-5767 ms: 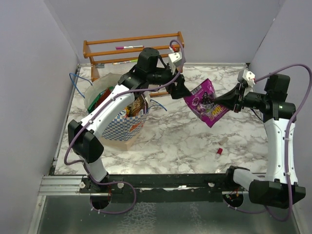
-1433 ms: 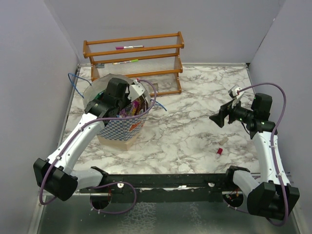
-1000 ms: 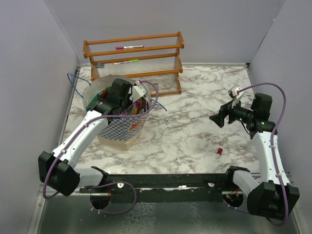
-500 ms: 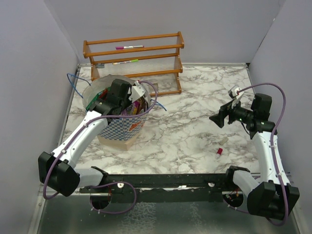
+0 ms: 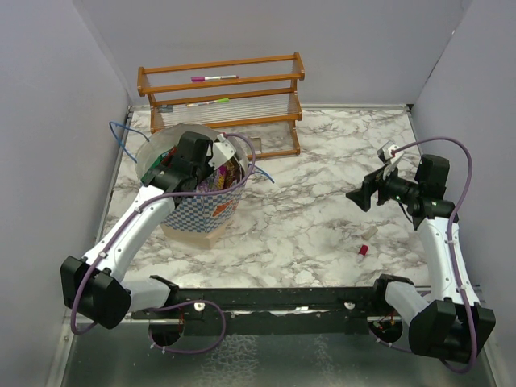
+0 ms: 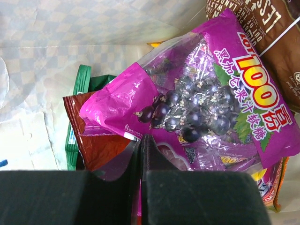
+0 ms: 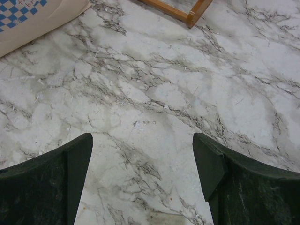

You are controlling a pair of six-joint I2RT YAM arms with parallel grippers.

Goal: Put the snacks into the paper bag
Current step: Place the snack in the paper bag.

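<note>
Grey-veined marble tabletop (image 5: 306, 218), lilac walls (image 5: 363, 48); left jaws pinched on magenta packet (image 6: 201, 98), right jaws apart.

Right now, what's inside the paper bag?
Magenta candy pack lies on top. Around and under it show a dark red packet, a green packet edge, a brown bag and a red-yellow pack. Anything under them is covered.

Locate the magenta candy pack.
The magenta candy pack lies inside the paper bag, left in the top view; the left wrist view shows it atop a red packet, beside the brown bag.
</note>
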